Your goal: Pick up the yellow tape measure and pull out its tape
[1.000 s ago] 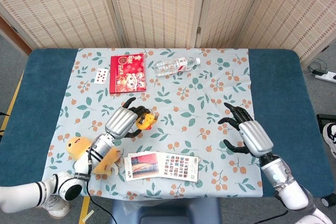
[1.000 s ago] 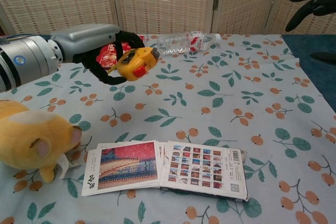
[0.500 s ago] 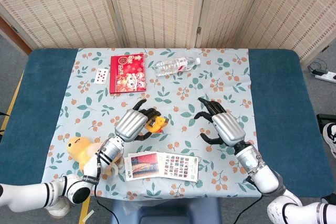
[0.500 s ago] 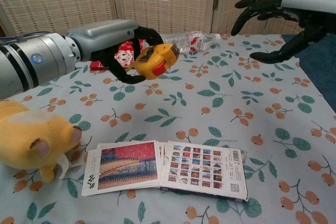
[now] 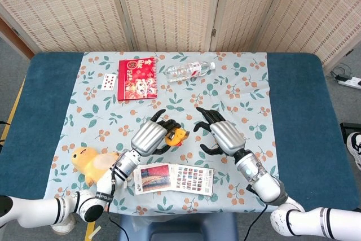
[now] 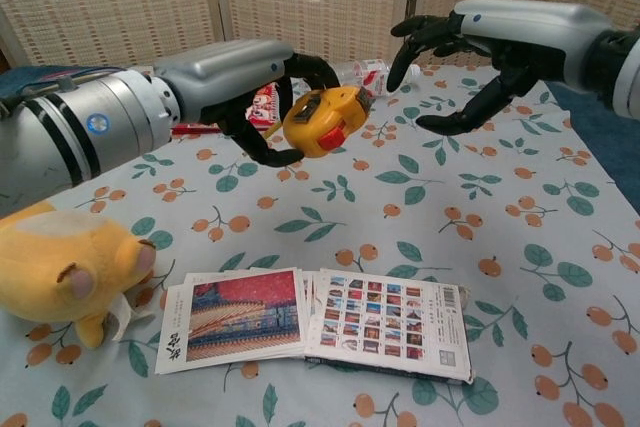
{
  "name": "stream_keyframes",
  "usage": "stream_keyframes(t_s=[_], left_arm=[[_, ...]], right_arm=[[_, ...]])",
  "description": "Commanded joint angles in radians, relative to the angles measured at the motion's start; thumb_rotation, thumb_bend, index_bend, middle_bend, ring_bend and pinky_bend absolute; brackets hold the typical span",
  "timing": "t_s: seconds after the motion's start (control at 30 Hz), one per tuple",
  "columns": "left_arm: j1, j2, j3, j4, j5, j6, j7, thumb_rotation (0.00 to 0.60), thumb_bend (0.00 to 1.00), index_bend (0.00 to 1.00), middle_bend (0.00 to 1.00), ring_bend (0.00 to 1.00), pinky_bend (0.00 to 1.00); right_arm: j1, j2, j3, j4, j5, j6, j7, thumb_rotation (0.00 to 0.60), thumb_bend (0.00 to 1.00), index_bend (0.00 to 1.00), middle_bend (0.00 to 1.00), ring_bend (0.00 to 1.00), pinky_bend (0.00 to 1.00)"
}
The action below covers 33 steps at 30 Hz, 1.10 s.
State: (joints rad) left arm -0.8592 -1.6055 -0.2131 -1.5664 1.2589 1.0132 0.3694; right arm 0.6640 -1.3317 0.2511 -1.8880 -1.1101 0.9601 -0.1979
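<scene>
While the left hand holds the yellow tape measure up off the counter, its dark fingers curl around the back and underside of the case, with the rounded yellow body and its red patch sticking out past the fingertips toward the other hand. From above, the tape measure sits just beyond those fingertips, over the leaf-and-berry cloth near the middle of the counter.

The right hand hangs close by with its fingers spread wide and holding nothing. Its fingertips point toward the tape measure, near it but apart from it, and a gap shows between the two hands in both views. I can't tell whether any tape is drawn out of the case.

Below the left hand's fingers, toward the near edge, lies a small fan of printed cards flat on the cloth. A yellow plush toy sits beside the left forearm, on the side away from the right hand. Well beyond both sets of fingertips, at the far side of the cloth, a clear plastic bottle lies on its side, with a red booklet next to it and a small playing card just beside that. Woven folding screens stand behind the counter.
</scene>
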Motion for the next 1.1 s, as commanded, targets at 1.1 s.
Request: stream_keyframes(t_s=[1.1], left_arm=[[-0.01,-0.027,0.015,0.005,-0.023,0.009,0.052,0.6,0.41,0.55,0.48,0.46,0.09]], right_arm=[[0.064,-0.063,-0.025,0.041,0.066,0.014,-0.012,0.6,0.39,0.46,0.04,0.02,0.0]])
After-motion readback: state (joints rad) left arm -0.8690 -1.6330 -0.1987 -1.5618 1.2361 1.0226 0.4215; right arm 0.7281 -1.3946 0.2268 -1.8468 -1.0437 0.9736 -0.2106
